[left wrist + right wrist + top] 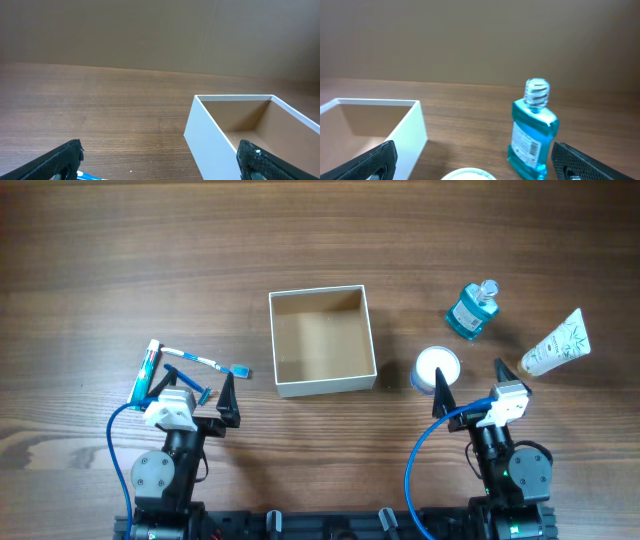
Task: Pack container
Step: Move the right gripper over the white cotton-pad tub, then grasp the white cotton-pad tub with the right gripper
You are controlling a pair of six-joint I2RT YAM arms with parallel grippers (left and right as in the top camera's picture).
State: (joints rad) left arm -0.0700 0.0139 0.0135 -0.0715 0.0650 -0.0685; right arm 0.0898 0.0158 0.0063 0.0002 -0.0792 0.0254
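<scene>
The square container (325,387) sits flat, mouth upward, with no longer side, turned slightly askew, while the left gripper (160,149) and right gripper (475,150) both gape wide, empty.

the brown wooden table (120,260) carries the container (326,386) near its middle. on the right side stand a round white jar (437,367) and a white tube (557,346), and a blue bottle (472,310) stands upright. on the left side lie a toothbrush (205,361) and a slim teal toothpaste tube.
</scene>
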